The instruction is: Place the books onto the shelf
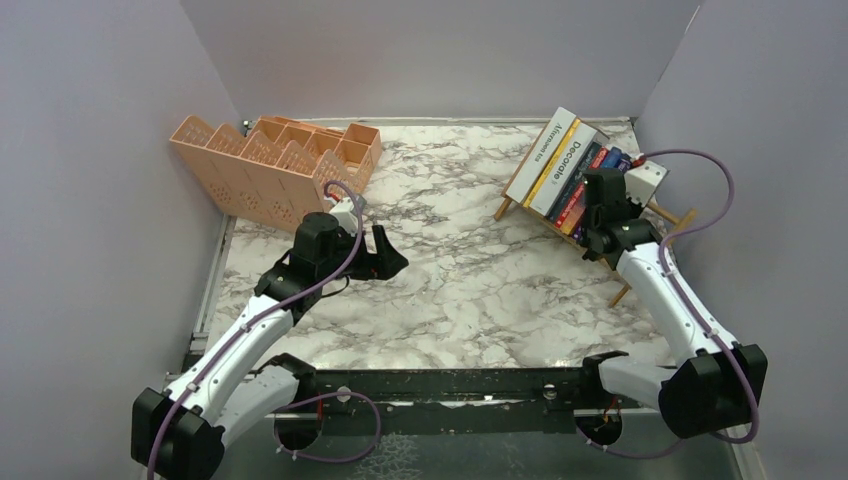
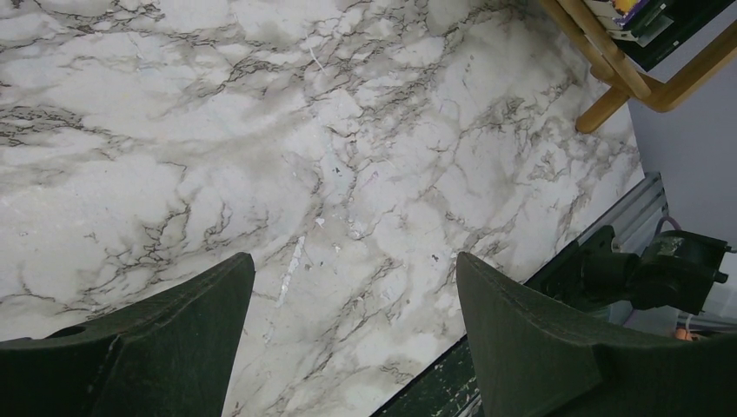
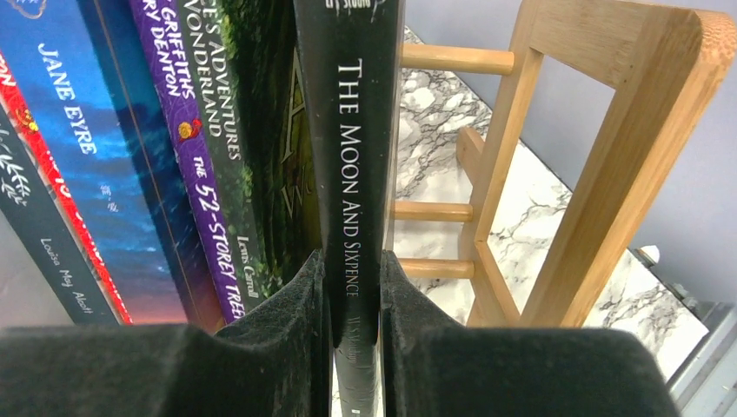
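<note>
One black paperback (image 3: pixel 352 130), titled "The Moon and Sixpence", is clamped across its spine by the right pincer (image 3: pixel 351 265). The pads are closed narrowly on the two covers, towards the foot of the spine and past the title. The paperback is stood at the end of the row of books (image 1: pixel 565 165) leaning in the shelf (image 3: pixel 608 122). It is set just beside the dark green book (image 3: pixel 269 130), and open space is left between it and the shelf's wooden end. No book is seen lying loose on the counter (image 1: pixel 470 280), so the task is judged to be nearly complete.

The left pincer (image 2: pixel 355 261) is held wide open above bare marble, with nothing between its pads, well apart from the shelf.

The paperback is judged to be thin, light and fairly stiff along its bound edge, though the covers would be expected to flex if pinched far from the spine. The cover may also prove smooth against the pads. The spine is therefore taken as the soundest place for a hold. If released upright, the paperback could tip toward the open end unless it is first leaned against its neighbour.
</note>
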You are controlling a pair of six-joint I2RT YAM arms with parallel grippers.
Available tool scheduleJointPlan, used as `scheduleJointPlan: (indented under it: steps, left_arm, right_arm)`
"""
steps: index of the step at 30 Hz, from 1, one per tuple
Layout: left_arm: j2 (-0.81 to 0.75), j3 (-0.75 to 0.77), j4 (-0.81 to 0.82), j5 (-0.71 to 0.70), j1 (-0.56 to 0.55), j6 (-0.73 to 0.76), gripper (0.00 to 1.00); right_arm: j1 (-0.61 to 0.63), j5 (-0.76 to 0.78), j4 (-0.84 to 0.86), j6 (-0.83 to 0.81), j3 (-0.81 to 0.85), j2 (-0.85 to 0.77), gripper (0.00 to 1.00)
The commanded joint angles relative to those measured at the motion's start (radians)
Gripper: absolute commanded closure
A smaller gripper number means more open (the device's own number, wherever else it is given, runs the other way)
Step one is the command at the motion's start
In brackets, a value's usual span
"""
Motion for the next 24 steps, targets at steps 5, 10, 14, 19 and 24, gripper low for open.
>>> scheduleJointPlan:
  steps: [5, 10, 14, 19, 24]
  left_arm:
    - [-0.027, -0.009, 0.004, 0.008, 0.004, 0.011, 0.14]
    - [-0.030, -0.011, 0.006, 0.010, 0.004, 0.011, 0.14]
    - [-0.030, -0.010, 0.005, 0.009, 0.004, 0.010, 0.14]
    - [-0.030, -0.006, 0.007, 0.008, 0.004, 0.008, 0.14]
    - [-0.040, 0.002, 0.004, -0.019, 0.004, -0.001, 0.14]
  right_arm:
    - [-0.054, -0.267, 0.198, 0.015, -0.001, 0.011, 0.83]
    - [-0.059, -0.290, 0.178, 0.029, -0.005, 0.003, 0.53]
    - [-0.060, -0.280, 0.145, 0.039, 0.004, -0.016, 0.39]
    - [-0.059, -0.295, 0.094, 0.034, 0.036, -0.052, 0.39]
    - [-0.059, -0.336, 0.044, 0.012, 0.084, -0.125, 0.37]
